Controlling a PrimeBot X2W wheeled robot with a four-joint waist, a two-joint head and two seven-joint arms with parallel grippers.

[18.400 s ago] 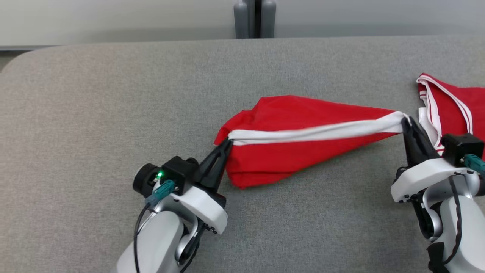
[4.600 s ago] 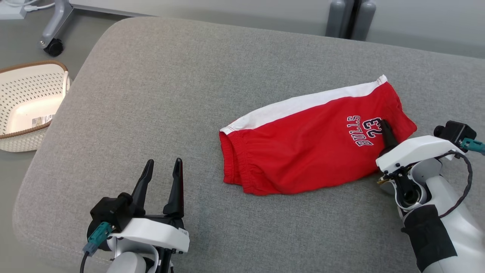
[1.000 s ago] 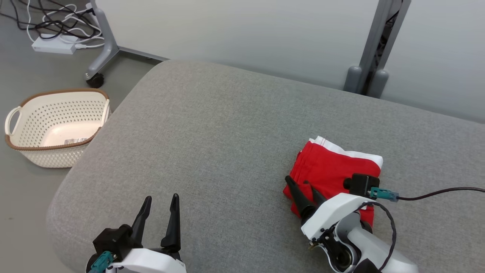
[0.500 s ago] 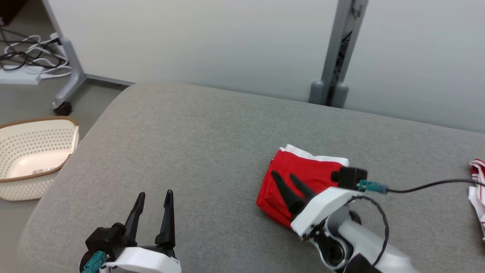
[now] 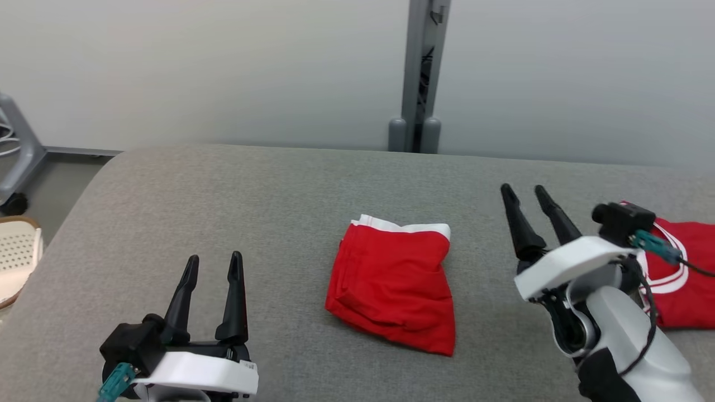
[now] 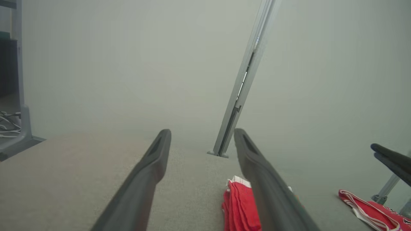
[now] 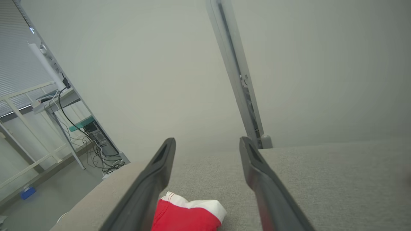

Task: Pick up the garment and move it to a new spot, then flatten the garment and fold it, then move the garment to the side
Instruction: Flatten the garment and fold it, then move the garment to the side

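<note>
The garment (image 5: 394, 287) is a pair of red shorts with a white band, folded into a compact square and lying free in the middle of the grey cushioned surface (image 5: 268, 190). It shows again in the left wrist view as the garment (image 6: 239, 207) and in the right wrist view as the garment (image 7: 188, 216). My left gripper (image 5: 212, 265) hovers open at the lower left, well clear of it. Raised to the right of the garment, my right gripper (image 5: 524, 192) is open with nothing between its fingers.
A second red garment with white stripes (image 5: 684, 268) lies at the right edge, partly behind my right arm. A cream perforated basket (image 5: 17, 257) stands on the floor at the left. A grey post (image 5: 416, 72) rises behind the surface against the pale wall.
The camera has swung to the right. My right gripper has lifted off the folded garment and drawn away to its right. The left gripper stays open and apart.
</note>
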